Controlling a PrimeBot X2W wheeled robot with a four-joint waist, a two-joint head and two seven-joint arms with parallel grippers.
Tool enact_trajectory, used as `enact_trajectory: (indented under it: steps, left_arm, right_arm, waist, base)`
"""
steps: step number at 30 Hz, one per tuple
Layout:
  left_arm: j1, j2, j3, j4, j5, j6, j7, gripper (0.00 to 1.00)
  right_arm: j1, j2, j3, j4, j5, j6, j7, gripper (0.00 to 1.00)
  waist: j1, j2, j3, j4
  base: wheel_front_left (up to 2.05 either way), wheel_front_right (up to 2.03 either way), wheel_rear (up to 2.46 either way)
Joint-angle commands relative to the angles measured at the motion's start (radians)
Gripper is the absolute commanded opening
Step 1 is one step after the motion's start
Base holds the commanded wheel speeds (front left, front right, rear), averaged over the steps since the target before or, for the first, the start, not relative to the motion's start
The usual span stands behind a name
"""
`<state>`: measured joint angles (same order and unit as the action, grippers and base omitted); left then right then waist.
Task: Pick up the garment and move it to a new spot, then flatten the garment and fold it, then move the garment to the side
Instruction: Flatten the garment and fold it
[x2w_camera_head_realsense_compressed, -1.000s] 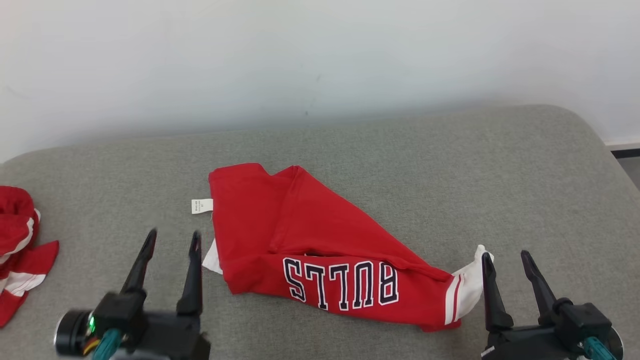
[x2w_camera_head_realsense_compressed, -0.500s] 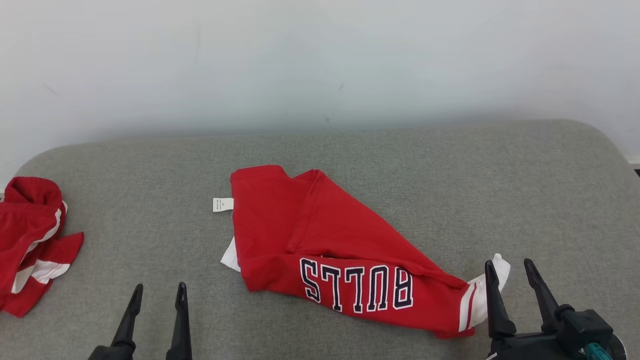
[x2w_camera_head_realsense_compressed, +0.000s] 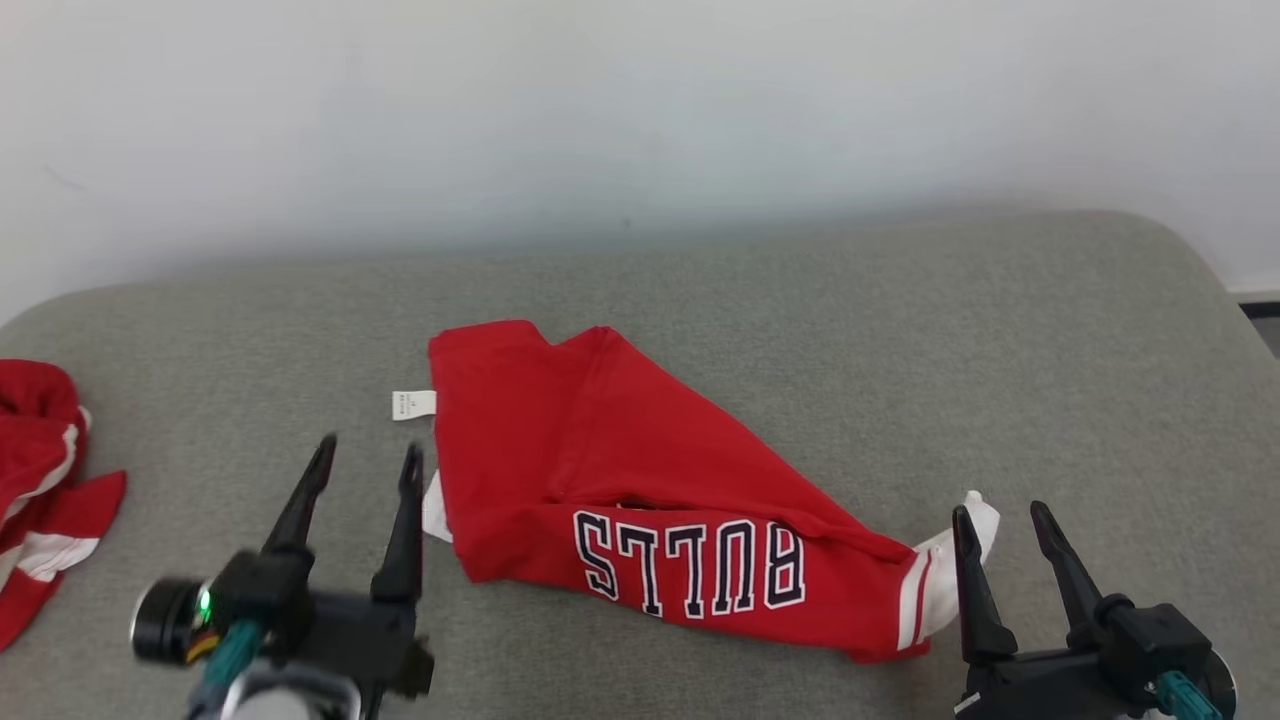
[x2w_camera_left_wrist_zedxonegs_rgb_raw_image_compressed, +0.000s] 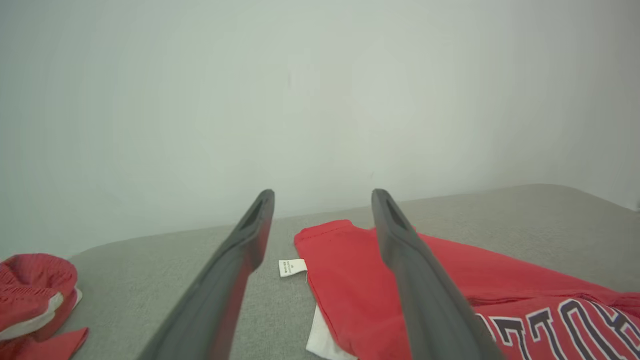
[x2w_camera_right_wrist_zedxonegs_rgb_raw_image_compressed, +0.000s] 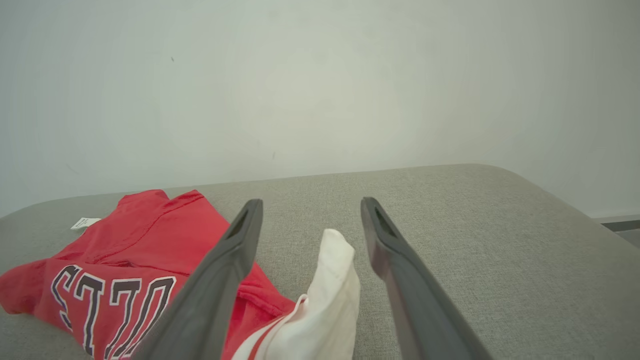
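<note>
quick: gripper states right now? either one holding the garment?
Left gripper: open, empty, beside the red garment.
Right gripper: open, holding nothing; the white cuff shows between its fingers, not pinched.

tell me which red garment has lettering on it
The middle garment, lying spread out, reads BULLS; the crumpled garment at the left edge has just white stripes.

BULLS lettering, upside down, on red garment (x2w_camera_head_realsense_compressed: 640, 470); tag (x2w_camera_head_realsense_compressed: 413, 404) print unreadable.
</note>
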<state>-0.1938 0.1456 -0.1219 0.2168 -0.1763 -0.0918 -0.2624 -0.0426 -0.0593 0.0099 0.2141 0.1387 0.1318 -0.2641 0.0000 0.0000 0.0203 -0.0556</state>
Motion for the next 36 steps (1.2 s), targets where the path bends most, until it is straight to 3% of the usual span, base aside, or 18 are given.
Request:
enact_trajectory:
  steps: [1, 14, 29, 36]
  left_arm:
    - [-0.061, 0.006, -0.015, 0.029, 0.008, -0.012, -0.003, 1.00]
    - [-0.388, 0.072, -0.182, 0.341, -0.030, -0.038, 0.081, 1.00]
    - [-0.437, 0.085, -0.386, 0.539, -0.207, -0.037, 0.308, 1.00]
    - [-0.434, 0.087, -0.429, 0.571, -0.269, -0.038, 0.358, 1.00]
  right_arm:
    - [-0.018, -0.003, 0.003, 0.000, 0.009, -0.002, 0.000, 1.00]
    - [-0.061, 0.005, -0.002, -0.009, 0.028, -0.002, 0.000, 1.00]
    - [-0.067, 0.008, -0.011, -0.007, 0.015, -0.002, 0.000, 1.00]
    - [-0.065, 0.009, -0.001, -0.005, 0.006, -0.002, 0.000, 1.00]
  waist:
    - [0.0000, 0.0000, 0.032, -0.034]
    - [0.0000, 0.0000, 0.135, -0.155]
    - [0.0000, 0.0000, 0.135, -0.162]
    - [0.0000, 0.0000, 0.121, -0.168]
  base:
    - [0.00, 0.00, 0.00]
    - [0.00, 0.00, 0.00]
    - [0.00, 0.00, 0.00]
    - [0.00, 0.00, 0.00]
